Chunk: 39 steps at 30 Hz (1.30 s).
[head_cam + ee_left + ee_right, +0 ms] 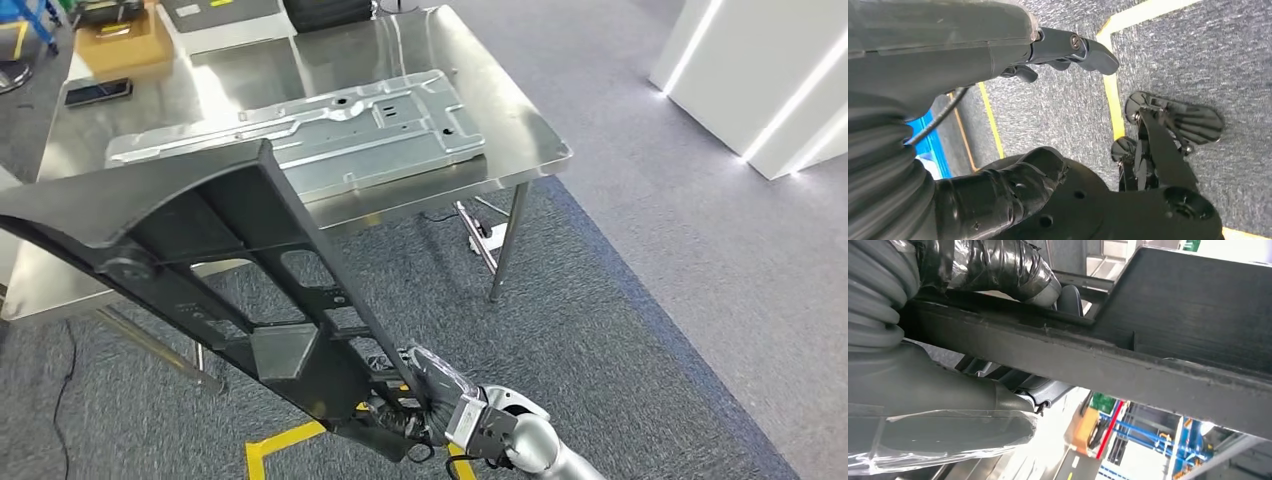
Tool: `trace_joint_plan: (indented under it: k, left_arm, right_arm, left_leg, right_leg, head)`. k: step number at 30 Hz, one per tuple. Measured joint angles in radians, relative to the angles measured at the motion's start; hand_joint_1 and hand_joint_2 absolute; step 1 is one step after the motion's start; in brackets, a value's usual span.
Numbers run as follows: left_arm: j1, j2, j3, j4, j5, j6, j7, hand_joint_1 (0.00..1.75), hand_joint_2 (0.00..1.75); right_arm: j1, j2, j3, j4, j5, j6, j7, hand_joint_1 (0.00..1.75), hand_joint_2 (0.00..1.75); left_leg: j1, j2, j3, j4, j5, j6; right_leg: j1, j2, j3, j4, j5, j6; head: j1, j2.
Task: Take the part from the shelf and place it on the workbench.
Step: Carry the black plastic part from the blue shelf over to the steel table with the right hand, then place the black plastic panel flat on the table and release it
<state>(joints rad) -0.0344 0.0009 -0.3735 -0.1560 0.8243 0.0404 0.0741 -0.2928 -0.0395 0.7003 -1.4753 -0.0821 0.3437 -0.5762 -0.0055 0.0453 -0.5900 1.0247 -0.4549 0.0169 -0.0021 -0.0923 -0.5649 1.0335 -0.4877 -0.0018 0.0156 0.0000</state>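
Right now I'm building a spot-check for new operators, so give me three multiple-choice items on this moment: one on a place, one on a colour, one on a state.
1. Where does the silver sheet-metal panel lie?
A on the floor
B on the steel workbench
C in the cardboard box

2. What colour is the floor tape?
A yellow
B red
C white

3. What is the right hand doing?
A hanging with nothing in it
B pressing the table
C gripping the black part

Answers:
1 B, the silver sheet-metal panel rests flat on the steel workbench.
2 A, the floor tape is yellow.
3 C, the right hand grips the low end of the black part.
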Motion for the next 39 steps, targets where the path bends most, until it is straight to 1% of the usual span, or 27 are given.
trace_joint_plan:
  k: [1, 3, 5, 6, 7, 8, 9, 10, 12, 13, 14, 16, 17, 19, 21, 22, 23, 24, 25, 26, 28, 29, 33, 35, 37, 38, 39]
  left_arm:
    - [0.0, -0.002, 0.0, 0.0, 0.0, -0.008, -0.008, 0.0, 1.75]
    - [-0.001, -0.009, 0.0, 0.0, -0.001, -0.029, -0.03, 0.0, 1.75]
    - [-0.005, -0.015, 0.0, -0.001, -0.002, -0.051, -0.045, 0.0, 1.75]
    - [-0.008, -0.017, 0.0, -0.002, -0.002, -0.059, -0.048, 0.0, 1.75]
    - [-0.009, -0.019, 0.0, -0.002, -0.002, -0.065, -0.05, 0.0, 1.75]
    - [-0.009, -0.019, 0.0, -0.002, -0.001, -0.068, -0.05, 0.0, 1.75]
    - [-0.009, -0.02, 0.0, -0.002, 0.001, -0.07, -0.05, 0.0, 1.75]
    - [-0.01, -0.02, 0.0, -0.002, 0.002, -0.07, -0.05, 0.0, 1.75]
    - [-0.011, -0.021, 0.0, -0.003, 0.005, -0.069, -0.05, 0.0, 1.75]
    - [-0.012, -0.021, 0.0, -0.003, 0.006, -0.068, -0.05, 0.0, 1.75]
    - [-0.012, -0.021, 0.0, -0.003, 0.008, -0.067, -0.05, 0.0, 1.75]
    - [-0.01, -0.02, 0.001, -0.003, 0.01, -0.065, -0.049, 0.0, 1.75]
    - [-0.009, -0.02, 0.001, -0.003, 0.011, -0.064, -0.049, 0.0, 1.75]
    - [-0.009, -0.02, 0.002, -0.003, 0.014, -0.062, -0.046, 0.0, 1.75]
    - [-0.013, -0.02, 0.003, -0.003, 0.019, -0.062, -0.043, 0.0, 1.75]
    - [-0.014, -0.019, 0.004, -0.003, 0.021, -0.062, -0.042, 0.0, 1.75]
    - [-0.015, -0.018, 0.006, -0.003, 0.024, -0.062, -0.04, 0.0, 1.75]
    - [-0.015, -0.017, 0.007, -0.003, 0.027, -0.063, -0.039, 0.0, 1.75]
    - [-0.015, -0.015, 0.009, -0.003, 0.029, -0.064, -0.036, 0.0, 1.75]
    - [-0.014, -0.014, 0.011, -0.003, 0.032, -0.064, -0.035, 0.0, 1.75]
    - [-0.013, -0.011, 0.017, -0.003, 0.041, -0.064, -0.035, 0.0, 1.75]
    - [-0.013, -0.011, 0.022, -0.003, 0.049, -0.062, -0.036, 0.0, 1.75]
    - [-0.013, -0.014, 0.047, -0.003, 0.079, -0.044, -0.049, 0.0, 1.75]
    - [-0.014, -0.017, 0.058, -0.004, 0.088, -0.037, -0.053, 0.0, 1.75]
    - [-0.017, -0.02, 0.069, -0.004, 0.096, -0.029, -0.055, 0.0, 1.75]
    - [-0.017, -0.022, 0.075, -0.004, 0.101, -0.025, -0.056, 0.0, 1.75]
    - [-0.016, -0.023, 0.08, -0.004, 0.104, -0.022, -0.056, 0.0, 1.75]
  right_arm:
    - [-0.004, 0.004, 0.0, 0.002, 0.005, -0.001, 0.003, 1.75, 1.75]
    - [-0.016, 0.016, 0.001, 0.01, 0.015, 0.0, 0.009, 1.75, 1.75]
    - [-0.029, 0.024, 0.002, 0.023, 0.022, 0.005, 0.011, 1.75, 1.75]
    - [-0.032, 0.026, 0.002, 0.03, 0.024, 0.007, 0.011, 1.75, 1.75]
    - [-0.033, 0.027, 0.002, 0.038, 0.025, 0.008, 0.011, 1.75, 1.75]
    - [-0.034, 0.028, 0.002, 0.046, 0.026, 0.009, 0.011, 1.75, 1.75]
    - [-0.035, 0.029, 0.002, 0.052, 0.027, 0.01, 0.011, 1.75, 1.75]
    - [-0.036, 0.031, 0.003, 0.057, 0.027, 0.01, 0.011, 1.75, 1.75]
    - [-0.041, 0.035, 0.003, 0.064, 0.027, 0.011, 0.01, 1.75, 1.75]
    - [-0.044, 0.037, 0.003, 0.067, 0.027, 0.013, 0.01, 1.75, 1.75]
    - [-0.046, 0.039, 0.003, 0.07, 0.027, 0.016, 0.009, 1.75, 1.75]
    - [-0.05, 0.043, 0.003, 0.075, 0.025, 0.023, 0.009, 1.75, 1.75]
    - [-0.052, 0.046, 0.004, 0.077, 0.023, 0.027, 0.009, 1.75, 1.75]
    - [-0.058, 0.055, 0.004, 0.081, 0.014, 0.037, 0.009, 1.75, 1.75]
    - [-0.061, 0.059, 0.004, 0.087, 0.005, 0.044, 0.009, 1.75, 1.75]
    - [-0.061, 0.06, 0.004, 0.091, 0.003, 0.045, 0.009, 1.75, 1.75]
    - [-0.061, 0.06, 0.004, 0.095, 0.003, 0.045, 0.009, 1.75, 1.75]
    - [-0.062, 0.061, 0.004, 0.1, 0.002, 0.045, 0.009, 1.75, 1.75]
    - [-0.063, 0.063, 0.004, 0.103, 0.002, 0.045, 0.009, 1.75, 1.75]
    - [-0.064, 0.064, 0.004, 0.105, 0.001, 0.046, 0.009, 1.75, 1.75]
    - [-0.069, 0.066, 0.005, 0.108, -0.002, 0.047, 0.009, 1.75, 1.75]
    - [-0.071, 0.067, 0.005, 0.109, -0.003, 0.048, 0.009, 1.75, 1.75]
    - [-0.077, 0.072, 0.005, 0.112, -0.006, 0.049, 0.008, 1.75, 1.75]
    - [-0.08, 0.073, 0.005, 0.113, -0.007, 0.047, 0.008, 1.75, 1.75]
    - [-0.08, 0.072, 0.005, 0.115, -0.008, 0.046, 0.008, 1.75, 1.75]
    - [-0.079, 0.072, 0.005, 0.117, -0.009, 0.045, 0.008, 1.75, 1.75]
    - [-0.077, 0.072, 0.005, 0.118, -0.009, 0.045, 0.008, 1.75, 1.75]
  left_leg:
    - [0.003, -0.01, 0.002, -0.004, 0.003, 0.005]
    - [0.008, -0.027, 0.008, -0.015, 0.01, 0.016]
    - [0.011, -0.045, 0.011, -0.02, 0.016, 0.024]
    - [0.01, -0.055, 0.01, -0.019, 0.017, 0.026]
    - [0.01, -0.067, 0.009, -0.017, 0.017, 0.027]
    - [0.01, -0.08, 0.008, -0.015, 0.017, 0.027]
    - [0.01, -0.093, 0.009, -0.012, 0.015, 0.026]
    - [0.011, -0.106, 0.009, -0.008, 0.013, 0.024]
    - [0.011, -0.129, 0.007, 0.001, 0.008, 0.017]
    - [0.011, -0.139, 0.003, 0.004, 0.007, 0.012]
    - [0.012, -0.148, -0.002, 0.005, 0.007, 0.007]
    - [0.014, -0.162, -0.008, 0.002, 0.01, -0.006]
    - [0.015, -0.155, -0.01, 0.006, 0.007, -0.011]
    - [0.015, -0.111, -0.034, 0.058, -0.027, -0.021]
    - [0.017, -0.066, -0.093, 0.181, -0.089, -0.031]
    - [0.019, -0.058, -0.123, 0.242, -0.111, -0.034]
    - [0.021, -0.055, -0.141, 0.276, -0.116, -0.038]
    - [0.023, -0.053, -0.138, 0.269, -0.1, -0.04]
    - [0.025, -0.052, -0.115, 0.223, -0.068, -0.041]
    - [0.027, -0.049, -0.078, 0.15, -0.031, -0.04]
    - [0.024, -0.045, -0.017, 0.031, 0.007, -0.033]
    - [0.021, -0.044, -0.004, 0.005, 0.008, -0.027]
    - [0.02, -0.049, 0.007, -0.009, 0.004, 0.002]
    - [0.022, -0.05, 0.017, -0.016, 0.003, 0.016]
    - [0.018, -0.05, 0.022, -0.016, -0.004, 0.025]
    - [0.017, -0.051, 0.025, -0.015, -0.008, 0.028]
    - [0.015, -0.053, 0.03, -0.014, -0.013, 0.028]
  right_leg:
    - [0.0, -0.004, 0.001, 0.001, -0.002, 0.006]
    - [-0.002, 0.022, -0.006, 0.028, -0.024, 0.017]
    - [-0.005, 0.067, -0.05, 0.128, -0.079, 0.022]
    - [-0.005, 0.079, -0.083, 0.195, -0.108, 0.023]
    - [-0.006, 0.085, -0.111, 0.249, -0.125, 0.024]
    - [-0.006, 0.087, -0.127, 0.274, -0.122, 0.024]
    - [-0.007, 0.09, -0.125, 0.259, -0.098, 0.023]
    - [-0.008, 0.095, -0.104, 0.206, -0.059, 0.022]
    - [-0.013, 0.133, -0.049, 0.075, 0.001, 0.018]
    - [-0.014, 0.149, -0.032, 0.032, 0.014, 0.016]
    - [-0.014, 0.16, -0.026, 0.014, 0.013, 0.013]
    - [-0.012, 0.149, -0.024, 0.008, 0.013, 0.006]
    - [-0.013, 0.142, -0.02, 0.003, 0.015, 0.0]
    - [-0.017, 0.127, -0.013, -0.008, 0.02, -0.011]
    - [-0.015, 0.11, -0.011, -0.011, 0.02, -0.017]
    - [-0.014, 0.101, -0.011, -0.01, 0.019, -0.018]
    - [-0.014, 0.094, -0.011, -0.01, 0.018, -0.018]
    - [-0.014, 0.089, -0.01, -0.01, 0.016, -0.017]
    - [-0.015, 0.087, -0.008, -0.01, 0.015, -0.015]
    - [-0.015, 0.085, -0.005, -0.009, 0.012, -0.012]
    - [-0.012, 0.083, -0.003, -0.008, 0.007, -0.002]
    - [-0.011, 0.082, -0.003, -0.008, 0.006, 0.004]
    - [-0.012, 0.079, 0.0, 0.001, -0.006, 0.027]
    - [-0.014, 0.082, -0.041, 0.085, -0.046, 0.034]
    - [-0.013, 0.086, -0.121, 0.224, -0.097, 0.037]
    - [-0.012, 0.087, -0.155, 0.272, -0.104, 0.037]
    - [-0.012, 0.088, -0.171, 0.284, -0.089, 0.035]
  head:
    - [0.0, 0.0]
    - [0.001, 0.0]
    - [0.001, 0.0]
    - [0.001, 0.0]
    - [0.001, 0.0]
    - [0.001, 0.0]
    - [0.001, 0.0]
    - [0.001, 0.0]
    - [0.001, 0.0]
    - [0.001, 0.0]
    - [0.001, 0.0]
    - [0.001, 0.0]
    - [0.001, 0.0]
    - [-0.001, 0.0]
    - [-0.002, 0.0]
    - [-0.002, 0.0]
    - [-0.002, 0.0]
    - [-0.002, 0.0]
    - [-0.002, 0.0]
    - [-0.002, 0.0]
    - [-0.002, 0.0]
    - [-0.001, 0.0]
    - [-0.001, 0.0]
    - [0.0, 0.0]
    - [0.0, 0.0]
    - [0.0, 0.0]
    - [0.0, 0.0]
